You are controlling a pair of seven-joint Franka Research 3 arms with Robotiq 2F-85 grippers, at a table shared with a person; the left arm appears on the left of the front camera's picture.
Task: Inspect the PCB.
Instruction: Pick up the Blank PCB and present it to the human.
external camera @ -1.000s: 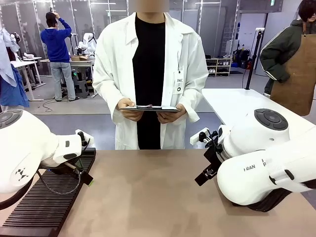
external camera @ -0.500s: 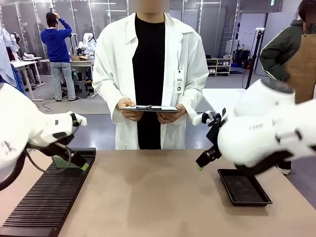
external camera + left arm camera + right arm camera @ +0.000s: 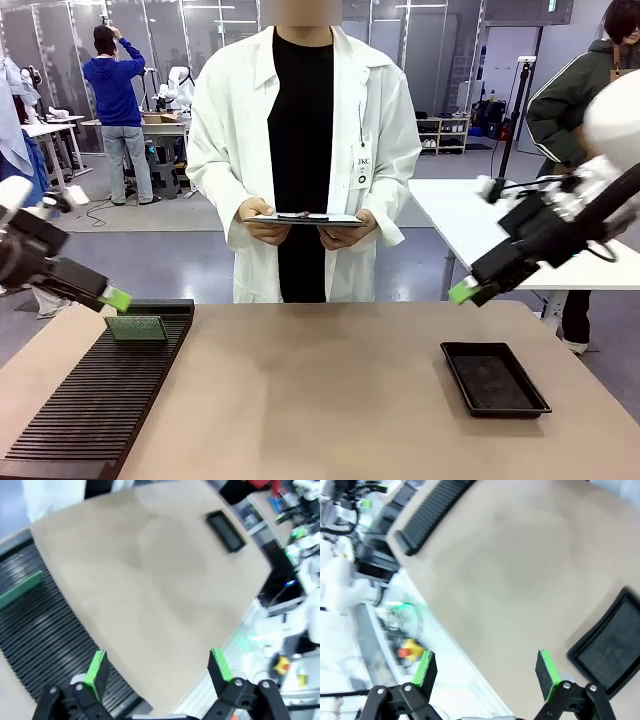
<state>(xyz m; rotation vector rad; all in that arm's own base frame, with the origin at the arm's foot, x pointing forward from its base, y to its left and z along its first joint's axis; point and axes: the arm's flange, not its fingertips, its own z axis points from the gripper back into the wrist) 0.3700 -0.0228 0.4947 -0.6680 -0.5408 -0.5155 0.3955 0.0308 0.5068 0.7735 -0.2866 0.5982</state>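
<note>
1. Main risk, as a judgement: the PCB [image 3: 136, 328] is thin and sits low on the ribbed black rack [image 3: 88, 410]. A pinch that comes in crooked could catch a rib, skid off the board's edge, or flex the board. A grip on one corner alone could let it swing or drop when lifted.
2. The left gripper [image 3: 157, 666] has its fingers spread wide. Nothing is between the green pads [image 3: 96, 667] and they touch nothing. In the front view it hangs at the far left, just above and left of the PCB.
3. The right gripper [image 3: 485, 670] is equally wide apart and empty. It is raised at the right, above and beyond the shallow black tray [image 3: 447, 351], well apart from the PCB.
4. The PCB rests at the far end of the rack on the table's [image 3: 310, 400] left side. It stands on edge in a slot.
5. At the far side a person holds a clipboard [image 3: 305, 218] in both hands. A wide swing of either arm across the middle could come close to them.
</note>
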